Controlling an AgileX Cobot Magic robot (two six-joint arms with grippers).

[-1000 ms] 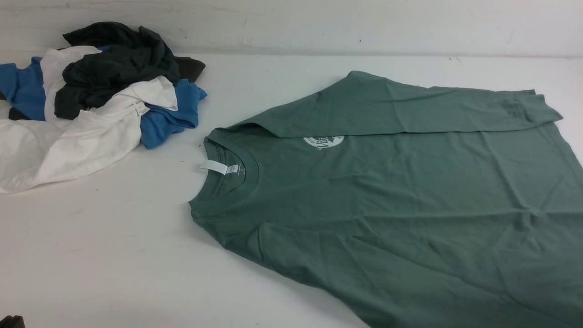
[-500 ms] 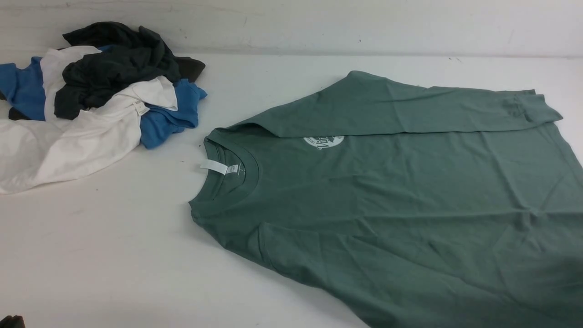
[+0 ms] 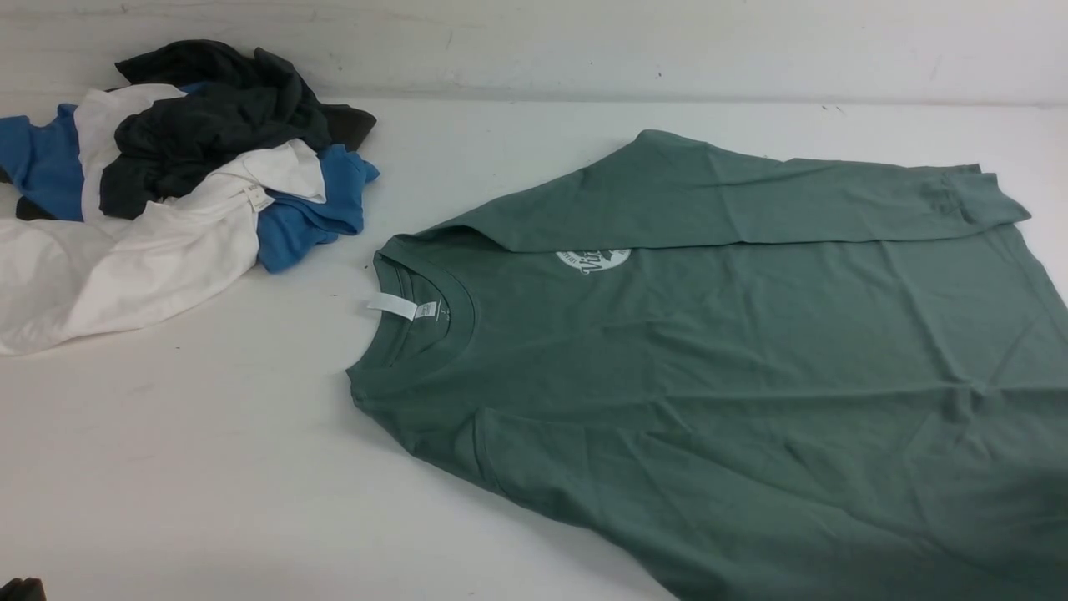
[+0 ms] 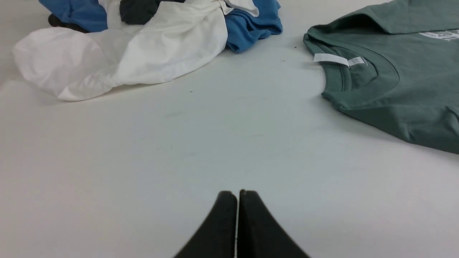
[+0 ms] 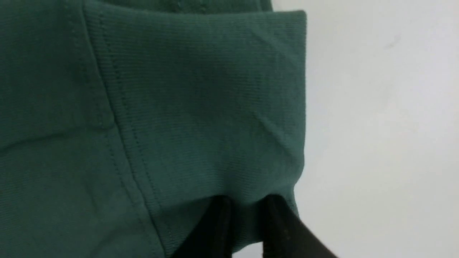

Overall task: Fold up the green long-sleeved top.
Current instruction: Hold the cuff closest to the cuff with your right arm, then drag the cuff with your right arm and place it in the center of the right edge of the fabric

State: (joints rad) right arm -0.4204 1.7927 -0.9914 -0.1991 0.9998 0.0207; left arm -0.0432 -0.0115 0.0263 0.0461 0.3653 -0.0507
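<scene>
The green long-sleeved top [image 3: 751,376] lies flat on the white table [image 3: 209,467], neck towards the left, with its white label [image 3: 403,307] showing. Its far sleeve is folded across the chest, half covering the round white logo [image 3: 592,260]. In the right wrist view my right gripper [image 5: 247,211] is closing on the edge of a ribbed cuff [image 5: 215,100] of the top, cloth between the black fingers [image 5: 279,222]. That gripper is outside the front view. My left gripper [image 4: 236,195] is shut and empty over bare table, left of the collar [image 4: 358,71].
A heap of blue, white and dark grey garments [image 3: 167,184] lies at the back left, also seen in the left wrist view as the heap [image 4: 143,46]. A pale wall [image 3: 584,42] runs along the table's far edge.
</scene>
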